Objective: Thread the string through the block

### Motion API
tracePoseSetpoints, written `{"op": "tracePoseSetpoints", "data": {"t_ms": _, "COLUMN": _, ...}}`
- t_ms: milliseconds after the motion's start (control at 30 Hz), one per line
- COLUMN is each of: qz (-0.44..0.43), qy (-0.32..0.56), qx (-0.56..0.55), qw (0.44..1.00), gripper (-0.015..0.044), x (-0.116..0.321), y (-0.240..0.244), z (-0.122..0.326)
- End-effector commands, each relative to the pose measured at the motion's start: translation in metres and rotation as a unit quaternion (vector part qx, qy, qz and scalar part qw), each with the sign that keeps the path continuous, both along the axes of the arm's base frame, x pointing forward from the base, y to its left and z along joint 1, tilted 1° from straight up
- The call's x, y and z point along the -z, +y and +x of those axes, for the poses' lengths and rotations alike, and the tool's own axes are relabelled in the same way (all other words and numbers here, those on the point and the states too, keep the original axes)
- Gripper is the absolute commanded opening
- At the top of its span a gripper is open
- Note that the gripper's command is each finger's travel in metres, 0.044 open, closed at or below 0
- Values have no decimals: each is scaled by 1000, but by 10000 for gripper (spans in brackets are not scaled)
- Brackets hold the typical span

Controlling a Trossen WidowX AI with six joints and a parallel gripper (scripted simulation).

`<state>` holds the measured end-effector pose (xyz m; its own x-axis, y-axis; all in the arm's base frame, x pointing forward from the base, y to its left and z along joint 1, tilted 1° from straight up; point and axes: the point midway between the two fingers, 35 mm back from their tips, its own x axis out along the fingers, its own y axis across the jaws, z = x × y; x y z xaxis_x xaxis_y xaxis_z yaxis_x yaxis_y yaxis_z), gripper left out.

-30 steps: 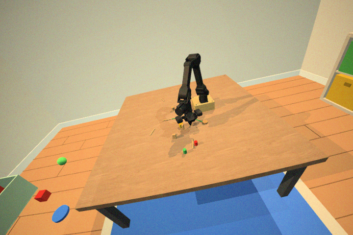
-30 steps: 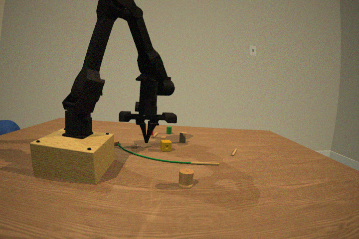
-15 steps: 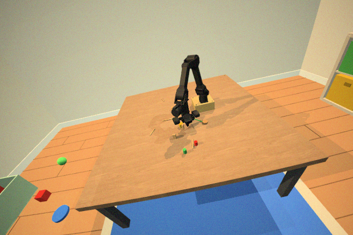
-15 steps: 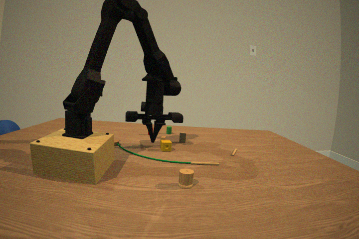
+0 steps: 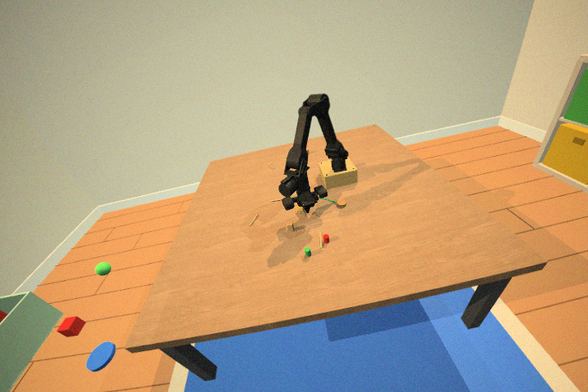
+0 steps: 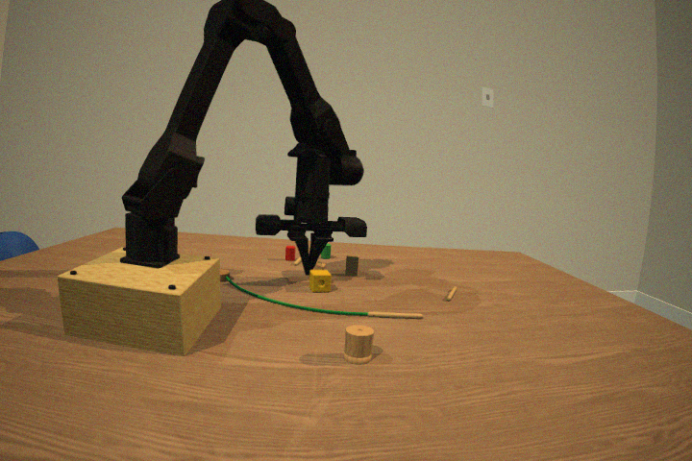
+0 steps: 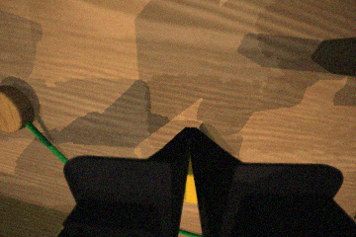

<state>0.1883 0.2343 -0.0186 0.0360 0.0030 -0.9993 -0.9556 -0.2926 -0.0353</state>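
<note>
My gripper is shut and empty, its tips low over the table close beside the yellow block with a hole. In the wrist view the fingers hide most of that block. The round wooden button lies on the table. The green string runs from it in a curve to the thin stick, which lies flat. In the exterior view the string and stick pass outside the block, in front of it.
A dark-sided small block stands beyond the yellow one. A red cylinder, a green cylinder and a loose stick are on the table. A wooden cylinder stands nearest the exterior camera.
</note>
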Motion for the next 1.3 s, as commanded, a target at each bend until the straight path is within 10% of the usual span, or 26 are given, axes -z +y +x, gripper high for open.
{"op": "tracePoseSetpoints", "data": {"t_ms": 0, "qz": -1, "qy": 2, "qx": -1, "qw": 1000, "gripper": 0, "x": 1, "y": 1, "z": 5}}
{"op": "tracePoseSetpoints", "data": {"t_ms": 1033, "qz": 1, "qy": -3, "qx": 1, "qw": 1000, "gripper": 0, "x": -42, "y": 9, "z": 40}}
{"op": "tracePoseSetpoints", "data": {"t_ms": 1267, "qz": 13, "qy": -2, "qx": 381, "qw": 925, "gripper": 184, "x": -46, "y": -54, "z": 82}}
